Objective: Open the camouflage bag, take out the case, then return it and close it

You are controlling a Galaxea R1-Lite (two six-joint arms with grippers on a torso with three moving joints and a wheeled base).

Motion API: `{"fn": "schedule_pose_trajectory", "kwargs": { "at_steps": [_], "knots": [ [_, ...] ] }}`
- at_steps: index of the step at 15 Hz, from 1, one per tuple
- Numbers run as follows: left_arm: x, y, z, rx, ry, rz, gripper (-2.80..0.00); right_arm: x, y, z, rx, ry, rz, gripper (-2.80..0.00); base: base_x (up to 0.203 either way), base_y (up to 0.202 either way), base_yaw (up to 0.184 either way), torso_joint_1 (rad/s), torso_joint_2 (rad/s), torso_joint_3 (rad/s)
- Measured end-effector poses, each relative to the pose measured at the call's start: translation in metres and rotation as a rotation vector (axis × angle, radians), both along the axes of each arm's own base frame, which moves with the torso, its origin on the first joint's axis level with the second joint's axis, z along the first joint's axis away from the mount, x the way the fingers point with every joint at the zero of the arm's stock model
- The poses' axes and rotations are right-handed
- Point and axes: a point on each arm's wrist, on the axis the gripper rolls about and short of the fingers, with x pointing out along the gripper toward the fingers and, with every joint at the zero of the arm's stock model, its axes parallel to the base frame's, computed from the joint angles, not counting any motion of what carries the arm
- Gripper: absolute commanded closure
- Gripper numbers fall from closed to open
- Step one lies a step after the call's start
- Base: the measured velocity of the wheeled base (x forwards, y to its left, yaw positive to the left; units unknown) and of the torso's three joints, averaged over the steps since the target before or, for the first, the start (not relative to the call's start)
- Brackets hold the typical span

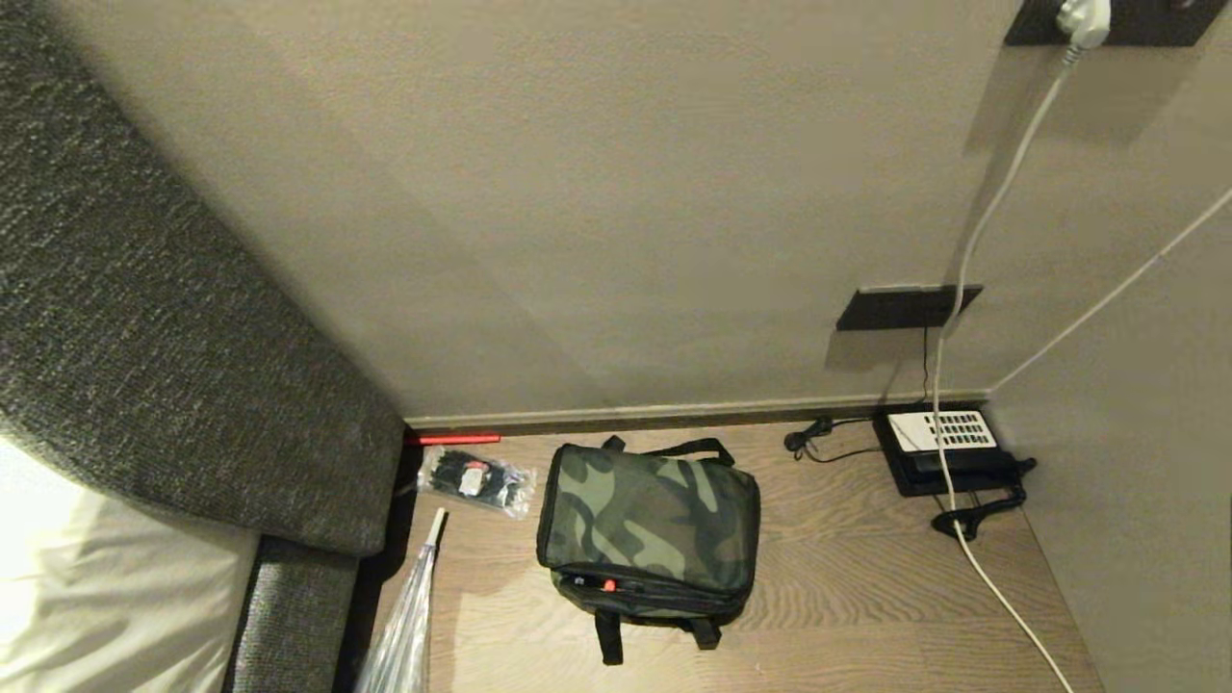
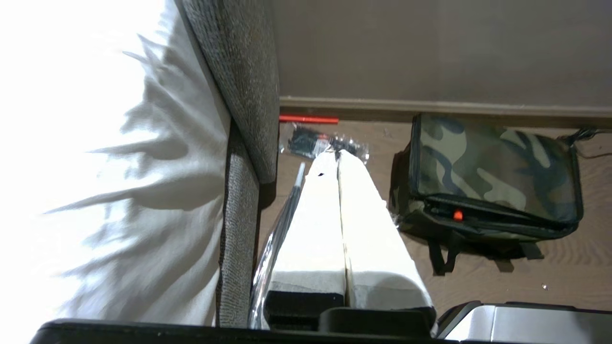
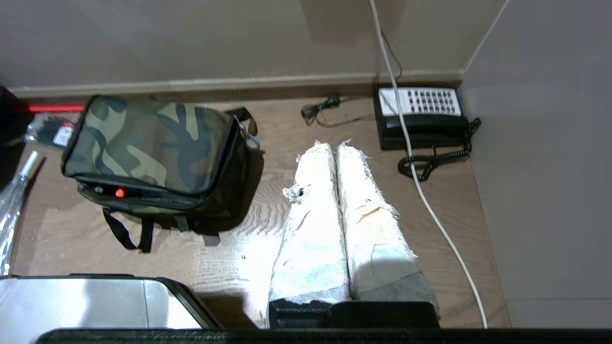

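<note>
Both grippers — left gripper [image 2: 340, 157], right gripper [image 3: 335, 147] — together; unzipped camouflage bag [image 1: 650, 515] flat, red-tabbed front toward robot.

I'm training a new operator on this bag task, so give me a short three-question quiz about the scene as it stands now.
1. True or false: the camouflage bag is unzipped on the wooden floor.
2. Which item lies between the bag and the grey upholstered bed frame?
A. the black telephone
B. the clear packet of black ties
C. the white cable
3. Fill in: both the left gripper and the right gripper are ____ and hold nothing.

Key:
1. True; no case is visible.
2. B
3. shut
</note>
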Motion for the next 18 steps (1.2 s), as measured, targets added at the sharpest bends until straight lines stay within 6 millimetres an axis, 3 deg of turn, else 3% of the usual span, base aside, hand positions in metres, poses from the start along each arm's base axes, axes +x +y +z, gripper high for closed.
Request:
{"fn": "schedule_pose_trajectory", "kwargs": {
  "at_steps": [18],
  "knots": [
    [0.0000, 0.0000, 0.0000, -0.003, -0.001, 0.001, 0.00, 0.0000, 0.0000, -0.0001, 0.000, 0.001, 0.000, 0.00, 0.000, 0.000, 0.000, 0.004, 0.00, 0.202]
  ]
}}
